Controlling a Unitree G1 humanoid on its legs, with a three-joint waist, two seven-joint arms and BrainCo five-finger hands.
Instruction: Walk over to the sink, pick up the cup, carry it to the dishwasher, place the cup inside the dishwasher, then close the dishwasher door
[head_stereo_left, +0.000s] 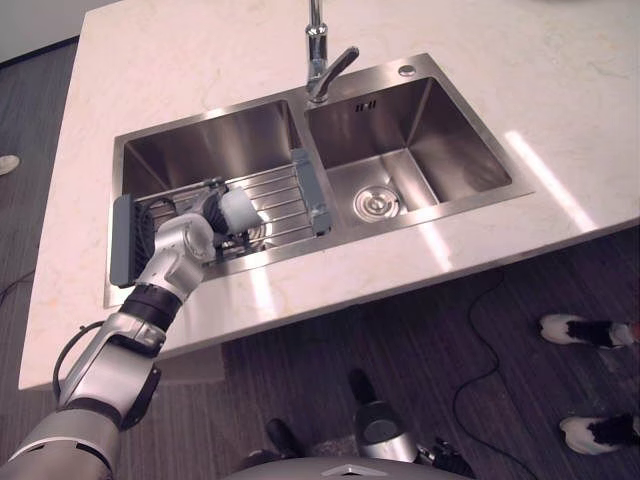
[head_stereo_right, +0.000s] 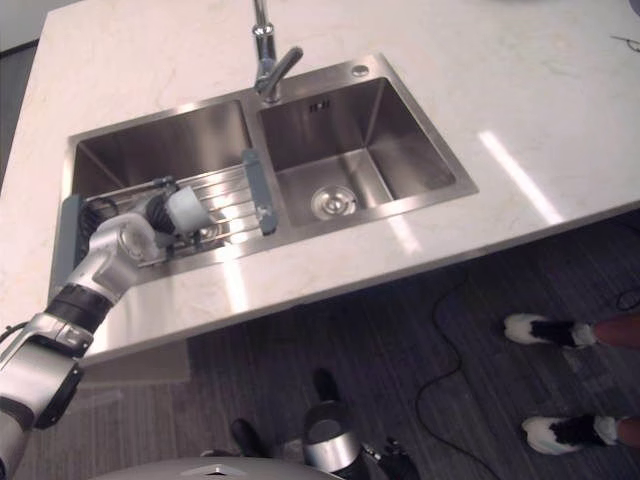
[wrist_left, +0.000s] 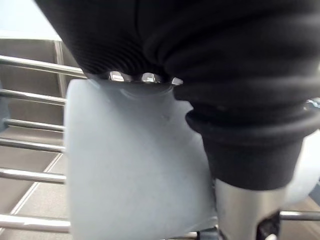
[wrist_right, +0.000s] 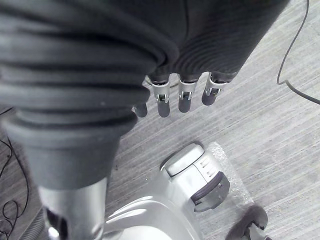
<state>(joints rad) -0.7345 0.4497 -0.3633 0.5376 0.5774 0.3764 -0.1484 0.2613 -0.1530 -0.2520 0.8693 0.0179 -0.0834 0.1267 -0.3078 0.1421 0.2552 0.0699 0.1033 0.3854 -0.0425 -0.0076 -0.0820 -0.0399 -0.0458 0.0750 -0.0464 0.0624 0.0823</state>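
On rack (head_stereo_left: 283, 196): white cup (head_stereo_left: 239, 210) (not yet held).

White cup (head_stereo_left: 238, 210) pale against the left hand's (head_stereo_left: 208, 216) dark ribbed cover — past its fingers, silver rack (head_stereo_left: 280, 200) bars with grey ends, brushed-steel sink (head_stereo_left: 465, 140), cream counter (head_stereo_left: 200, 60) faintly veined — and under the right hand's (wrist_right: 190, 50) dark-tipped silver fingers (wrist_right: 184, 99), grey streaked floor (wrist_right: 280, 130)
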